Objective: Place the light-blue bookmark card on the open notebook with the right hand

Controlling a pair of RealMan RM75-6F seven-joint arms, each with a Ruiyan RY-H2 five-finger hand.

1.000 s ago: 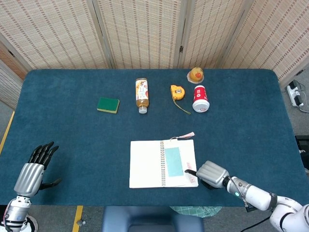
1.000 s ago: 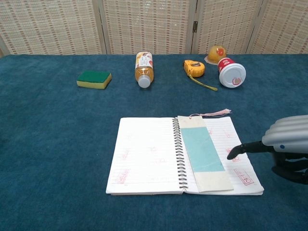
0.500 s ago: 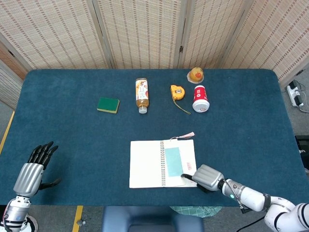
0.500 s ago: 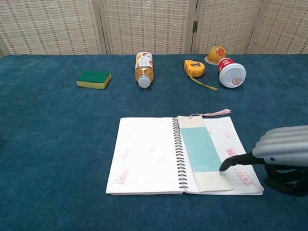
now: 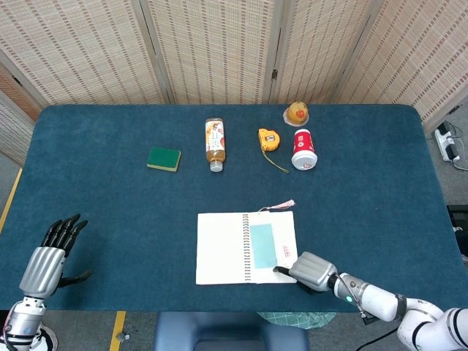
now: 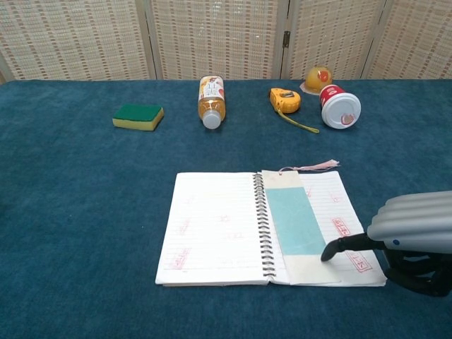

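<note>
Here we see the bookmark card (image 6: 294, 221) lying on the open notebook (image 6: 215, 229), with our right hand (image 6: 413, 236) beside it.

Nearest to us, at the front edge of the table (image 6: 85, 212), our right hand holds nothing: one dark finger (image 6: 345, 244) is stretched out and its tip is at the lower right edge of the card, but we cannot tell if it really touches. The other fingers are curled in. Our left hand (image 5: 51, 252) is at the front left corner, empty, with fingers apart and pointing forward. The card lies flat on the right page, just beside the spiral, and its pink tassel (image 6: 311, 167) passes over the top edge. Along the far edge we see a green sponge (image 6: 138, 116), a lying bottle (image 6: 212, 101), a yellow tape measure (image 6: 285, 100), a red cup (image 6: 340, 106) on its side and a small orange thing (image 6: 318, 76).
</note>
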